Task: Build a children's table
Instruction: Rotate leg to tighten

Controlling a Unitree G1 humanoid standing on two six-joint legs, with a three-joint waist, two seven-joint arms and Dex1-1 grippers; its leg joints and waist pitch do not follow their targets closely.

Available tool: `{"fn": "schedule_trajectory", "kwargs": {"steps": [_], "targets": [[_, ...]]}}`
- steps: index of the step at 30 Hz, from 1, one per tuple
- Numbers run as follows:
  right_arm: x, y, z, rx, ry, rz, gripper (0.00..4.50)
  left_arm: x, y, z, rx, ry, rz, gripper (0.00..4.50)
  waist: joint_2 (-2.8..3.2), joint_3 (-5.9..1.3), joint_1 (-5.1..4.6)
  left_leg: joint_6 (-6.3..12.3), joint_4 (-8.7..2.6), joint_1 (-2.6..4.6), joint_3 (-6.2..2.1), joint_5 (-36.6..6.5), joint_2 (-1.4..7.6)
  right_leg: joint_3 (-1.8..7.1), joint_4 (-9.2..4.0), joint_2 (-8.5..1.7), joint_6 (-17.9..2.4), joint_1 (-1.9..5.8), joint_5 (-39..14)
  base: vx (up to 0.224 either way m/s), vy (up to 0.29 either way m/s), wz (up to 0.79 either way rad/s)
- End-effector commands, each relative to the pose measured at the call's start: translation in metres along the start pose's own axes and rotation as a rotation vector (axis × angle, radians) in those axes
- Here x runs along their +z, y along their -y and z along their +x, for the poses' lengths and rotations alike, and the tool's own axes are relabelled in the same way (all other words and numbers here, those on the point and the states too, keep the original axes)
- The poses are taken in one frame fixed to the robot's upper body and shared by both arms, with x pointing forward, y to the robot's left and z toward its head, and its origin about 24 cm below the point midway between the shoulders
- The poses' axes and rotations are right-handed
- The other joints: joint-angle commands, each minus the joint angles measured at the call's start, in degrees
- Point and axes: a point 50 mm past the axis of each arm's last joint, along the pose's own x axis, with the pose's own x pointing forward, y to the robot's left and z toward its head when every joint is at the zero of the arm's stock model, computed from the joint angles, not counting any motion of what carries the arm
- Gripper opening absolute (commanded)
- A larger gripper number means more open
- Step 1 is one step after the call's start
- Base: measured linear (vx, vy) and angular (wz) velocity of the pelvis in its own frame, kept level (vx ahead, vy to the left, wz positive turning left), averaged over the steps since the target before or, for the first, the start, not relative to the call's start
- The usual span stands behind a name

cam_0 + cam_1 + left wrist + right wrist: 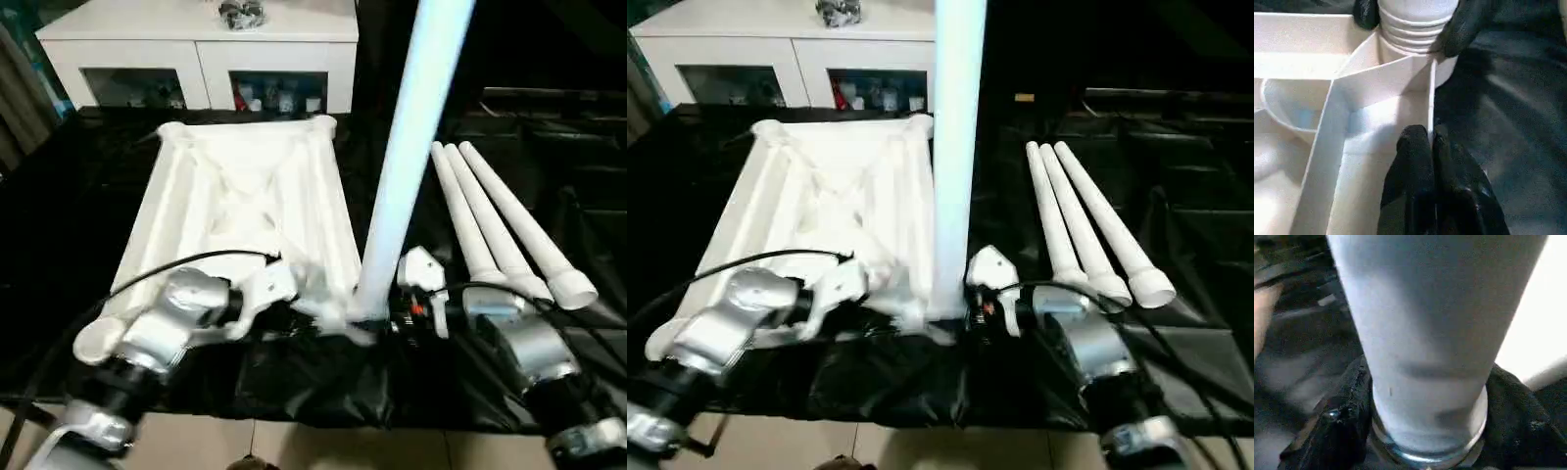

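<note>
Wrist views: right gripper (1425,431) clamped round upright leg (1435,333); left gripper (1431,147) closed on tabletop rib (1431,98).

I count one tabletop (245,211), lying underside up on one black sheet (509,127). Legs come to four: one leg (407,157) standing upright at the top's near corner, and three loose legs (505,230) lying side by side on the sheet to the right. I have two arms in view, a left arm (167,328) and a right arm (524,348). Each ends in two black fingers: the left pair (1420,181) and the right pair (1347,416), four in all. Behind the sheet I see one white cabinet (201,44) with two glass doors, and one dark object (242,12) on top of it, too blurred to name.
</note>
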Motion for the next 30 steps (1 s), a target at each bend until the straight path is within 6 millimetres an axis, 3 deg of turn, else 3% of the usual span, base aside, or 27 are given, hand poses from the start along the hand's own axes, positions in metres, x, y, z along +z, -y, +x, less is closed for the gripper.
{"fn": "schedule_trajectory", "kwargs": {"steps": [1,3,5,7,9,12,14,17,18,20,21,23,24,25,27,30], "targets": [[-0.006,-0.002,0.013,-0.122,0.004,0.026,2.71,0.000,0.002,0.015,0.078,-0.019,-0.036,0.00,-0.15,-2.47,-0.35,-2.19,-4.87,1.36,-2.49,-21.6,4.20,2.74,-4.61,-4.40,-11.5,1.23,-22.9,0.000,0.000,0.00],[-0.011,-0.001,0.023,-0.280,0.019,0.106,2.70,0.007,0.006,0.029,0.122,0.004,-0.066,0.00,-0.21,-2.36,-0.85,-2.55,-5.10,1.04,-2.79,-22.1,4.14,2.70,-4.85,-4.33,-9.9,1.23,-25.4,0.000,0.000,0.00],[-0.013,-0.001,0.032,-0.390,0.031,0.187,2.70,0.014,0.009,0.040,0.159,0.018,-0.085,0.00,-0.73,-2.32,-1.42,-2.70,-5.06,1.42,-2.78,-23.1,4.07,2.74,-5.31,-4.20,-8.7,0.66,-27.4,0.000,0.000,0.00],[-0.012,-0.002,0.039,-0.468,0.033,0.223,2.70,0.022,0.012,0.049,0.177,0.037,-0.092,0.00,-0.46,-2.27,-1.67,-2.46,-5.08,1.28,-2.92,-23.3,3.99,2.70,-5.50,-4.26,-8.0,0.62,-28.8,0.000,0.000,0.00],[-0.011,-0.005,0.047,-0.517,0.028,0.235,2.70,0.030,0.015,0.058,0.188,0.050,-0.086,0.00,-0.77,-2.28,-1.67,-2.14,-5.03,1.34,-2.89,-23.6,3.89,2.67,-5.71,-4.22,-7.0,0.40,-30.1,0.000,0.000,0.00],[-0.006,-0.008,0.053,-0.528,0.055,0.233,2.70,0.037,0.020,0.064,0.174,0.066,-0.066,0.00,-0.45,-2.29,-1.70,-2.11,-5.16,1.35,-3.00,-24.3,3.90,2.64,-6.01,-4.16,-6.0,0.27,-30.3,0.000,0.000,0.00],[-0.003,-0.006,0.050,-0.516,0.072,0.245,3.26,0.037,0.021,0.063,0.151,0.062,-0.041,0.00,-0.12,-2.44,-1.73,-1.96,-5.32,1.16,-3.03,-24.0,3.90,2.65,-5.82,-4.08,-6.1,0.48,-28.3,0.000,0.000,0.00],[-0.002,-0.003,0.044,-0.471,0.064,0.194,3.40,0.031,0.021,0.056,0.118,0.050,-0.018,0.00,0.09,-2.62,-1.70,-1.91,-5.38,1.10,-2.87,-23.6,4.03,2.77,-5.40,-3.87,-7.6,0.55,-22.7,0.000,0.000,0.00],[-0.002,-0.001,0.040,-0.449,0.047,0.145,3.67,0.030,0.021,0.052,0.096,0.053,0.000,0.00,0.02,-2.67,-1.68,-1.83,-5.36,0.98,-2.85,-23.0,4.02,2.76,-5.27,-3.90,-7.9,0.69,-21.4,0.000,0.000,0.00],[-0.002,-0.001,0.034,-0.379,0.030,0.085,3.67,0.027,0.021,0.046,0.063,0.057,0.013,0.00,0.06,-2.96,-1.43,-1.16,-5.11,0.88,-2.62,-20.4,4.03,2.74,-4.75,-3.83,-9.3,1.00,-16.7,0.000,0.000,0.00],[-0.003,-0.001,0.031,-0.353,0.026,0.069,3.67,0.026,0.022,0.044,0.046,0.067,0.025,0.00,0.03,-3.01,-1.39,-0.51,-4.89,0.88,-2.35,-18.9,4.04,2.84,-4.42,-3.74,-10.5,1.04,-13.3,0.000,0.000,0.00],[-0.002,0.000,0.025,-0.281,0.022,0.043,3.67,0.024,0.022,0.037,0.003,0.081,0.024,0.00,-0.04,-3.33,-1.33,1.42,-4.49,0.43,-2.28,-14.4,3.95,2.66,-3.58,-3.80,-12.6,1.87,-7.0,0.000,0.000,0.00],[-0.001,0.000,0.019,-0.220,0.016,0.017,3.67,0.021,0.022,0.030,-0.028,0.076,0.034,0.00,0.27,-3.40,-1.24,1.97,-4.34,0.52,-2.22,-13.6,3.97,2.64,-3.37,-3.81,-13.2,1.80,-5.6,0.000,0.000,0.00],[-0.001,0.000,0.016,-0.172,0.006,-0.004,3.67,0.018,0.021,0.026,-0.040,0.065,0.040,0.00,0.20,-3.45,-1.25,3.17,-4.11,0.42,-2.15,-12.2,3.92,2.49,-3.14,-3.65,-14.0,1.98,-3.6,0.000,0.000,0.00],[0.000,-0.001,0.012,-0.120,-0.004,-0.026,3.67,0.015,0.019,0.023,-0.048,0.053,0.045,0.00,0.37,-3.40,-1.10,4.22,-3.97,0.56,-1.95,-11.1,4.03,2.49,-3.01,-3.63,-15.1,1.85,-2.3,0.000,0.000,0.00],[0.002,-0.006,0.006,0.014,-0.008,-0.031,3.67,0.010,0.015,0.016,-0.072,0.042,0.048,0.00,0.15,-3.18,-0.72,4.08,-4.18,0.53,-1.96,-12.5,4.27,2.40,-3.23,-3.71,-15.0,2.00,-6.1,0.000,0.000,0.00]]}}
